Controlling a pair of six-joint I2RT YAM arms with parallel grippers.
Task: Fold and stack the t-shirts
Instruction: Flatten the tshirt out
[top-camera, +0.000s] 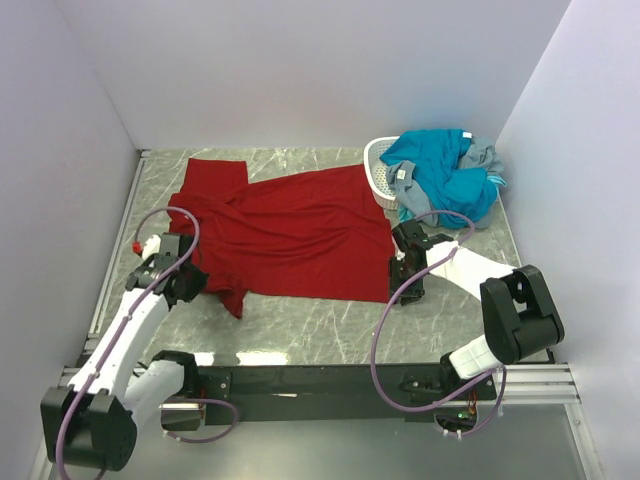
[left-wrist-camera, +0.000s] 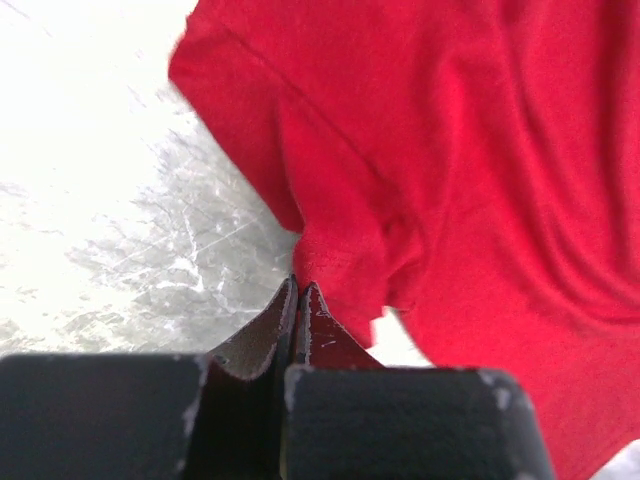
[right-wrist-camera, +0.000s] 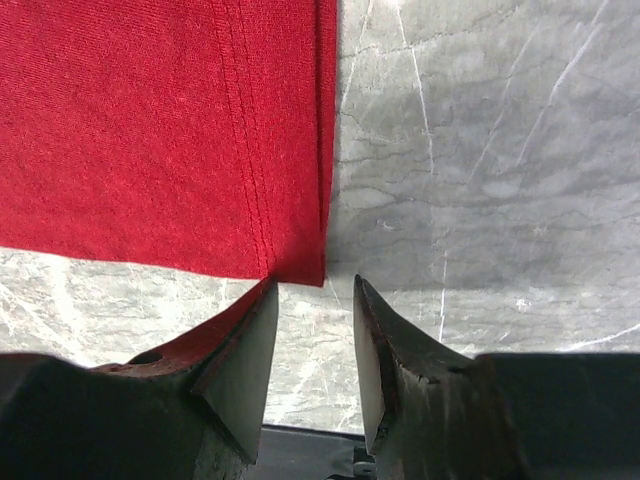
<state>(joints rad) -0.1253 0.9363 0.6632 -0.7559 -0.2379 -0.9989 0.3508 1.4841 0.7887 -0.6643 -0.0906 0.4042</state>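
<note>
The dark red t-shirt (top-camera: 290, 225) lies spread on the table, neck to the left, hem to the right. My left gripper (top-camera: 188, 285) is shut, its tips pinching the edge of the shirt's near sleeve (left-wrist-camera: 335, 270); the gripper (left-wrist-camera: 297, 285) is raised over the table. My right gripper (top-camera: 402, 285) is open and empty at the near right hem corner (right-wrist-camera: 300, 265); in the right wrist view the gripper (right-wrist-camera: 312, 285) has its jaws just short of that corner. Teal-blue and grey t-shirts (top-camera: 445, 175) lie heaped at the back right.
A white perforated basket (top-camera: 378, 170) stands at the back right, partly under the heap. Walls close in the table (top-camera: 330, 320) on the left, back and right. The arms' base rail (top-camera: 330, 380) runs along the near edge.
</note>
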